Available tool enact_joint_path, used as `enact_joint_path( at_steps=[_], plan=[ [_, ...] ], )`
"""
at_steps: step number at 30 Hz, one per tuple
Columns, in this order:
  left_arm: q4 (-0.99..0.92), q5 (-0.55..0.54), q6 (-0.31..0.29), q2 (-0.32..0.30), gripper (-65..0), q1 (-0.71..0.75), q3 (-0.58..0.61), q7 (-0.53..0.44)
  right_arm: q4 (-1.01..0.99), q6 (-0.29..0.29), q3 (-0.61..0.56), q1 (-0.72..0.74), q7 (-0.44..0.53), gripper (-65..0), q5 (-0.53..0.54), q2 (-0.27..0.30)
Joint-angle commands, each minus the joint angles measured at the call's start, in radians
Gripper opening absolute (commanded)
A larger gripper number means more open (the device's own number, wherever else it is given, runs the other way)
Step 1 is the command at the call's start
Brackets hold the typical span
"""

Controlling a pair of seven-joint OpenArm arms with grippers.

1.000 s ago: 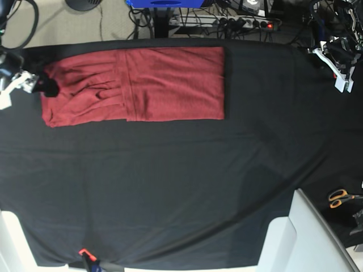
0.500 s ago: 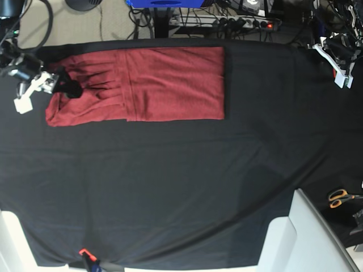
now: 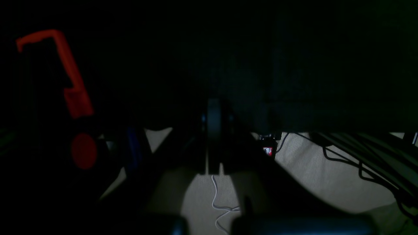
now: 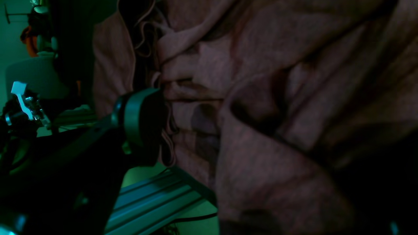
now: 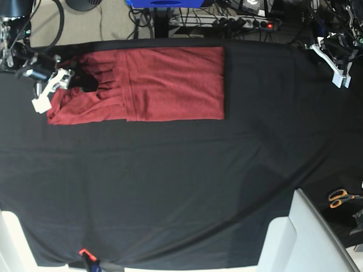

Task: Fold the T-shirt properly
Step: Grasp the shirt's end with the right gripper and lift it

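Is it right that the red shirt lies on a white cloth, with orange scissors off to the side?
Not quite: the cloth under the shirt is black, not white, as the base view shows. The shirt does lie on it, and the orange scissors are off to the side.

We see a black table cloth (image 5: 170, 181) spread wide beneath the pincers. Orange-handled scissors (image 5: 339, 198) lie well below the left pincer, near the cloth's edge. A power strip (image 5: 244, 22) with a red light sits on the floor between both pincers, farther back.
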Motion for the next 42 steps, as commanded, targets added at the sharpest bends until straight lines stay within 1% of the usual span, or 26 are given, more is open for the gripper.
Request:
enact_joint_path(
  at_steps=[1,12,14,19,20,23,25,27,31,32,35,37,40,42],
  plan=[
    [0.016,-0.008,-0.008,-0.018,-65.0,0.003,-0.01,-0.01,-0.003,-0.022,-0.005,0.001,-0.043,-22.5,-0.057,0.006],
    [0.016,-0.008,-0.008,-0.018,-65.0,0.006,-0.012,-0.01,-0.004,-0.022,-0.012,0.059,-0.043,-23.9,-0.057,0.005],
    [0.016,-0.008,-0.008,-0.018,-65.0,0.007,-0.012,-0.01,-0.004,-0.022,-0.011,0.059,-0.043,-30.0,-0.057,0.006],
    [0.016,-0.008,-0.008,-0.018,-65.0,0.007,-0.012,-0.01,-0.004,-0.022,-0.012,0.068,-0.047,-60.6,-0.057,0.008],
    [0.016,-0.008,-0.008,-0.018,-65.0,0.006,-0.012,-0.01,-0.001,-0.022,-0.012,0.071,-0.051,-65.0,-0.057,0.008],
    [0.016,-0.008,-0.008,-0.018,-65.0,0.003,-0.007,-0.01,0.009,-0.022,-0.014,0.073,-0.053,-64.4,-0.057,0.006],
    [0.016,-0.008,-0.008,-0.018,-65.0,0.003,-0.007,-0.01,0.051,-0.022,-0.023,0.065,-0.053,-64.7,-0.057,0.006],
    [0.016,-0.008,-0.008,-0.018,-65.0,0.003,-0.007,-0.01,0.129,-0.022,-0.063,0.044,-0.05,-64.7,-0.057,0.006],
    [0.016,-0.008,-0.008,-0.018,-65.0,0.003,-0.008,-0.01,0.31,-0.022,-0.086,-0.018,-0.053,-64.7,-0.057,0.005],
    [0.016,-0.008,-0.008,-0.018,-65.0,0.003,-0.008,-0.01,0.347,-0.032,-0.095,-0.035,-0.053,-64.7,-0.057,0.005],
    [0.016,-0.008,-0.008,-0.018,-65.0,0.003,-0.008,-0.01,0.445,-0.101,-0.167,-0.059,-0.053,-64.7,-0.057,0.006],
    [0.016,-0.008,-0.008,-0.018,-65.0,0.003,-0.008,-0.01,0.494,-0.127,-0.227,-0.07,-0.054,-64.7,-0.057,0.006],
    [0.016,-0.008,-0.008,-0.018,-65.0,0.001,-0.007,-0.01,0.54,-0.16,-0.313,-0.073,-0.054,-64.7,-0.057,0.005],
    [0.016,-0.008,-0.008,-0.018,-65.0,0.001,-0.007,-0.01,0.551,-0.206,-0.365,-0.07,-0.047,-64.7,-0.057,0.005]
  ],
)
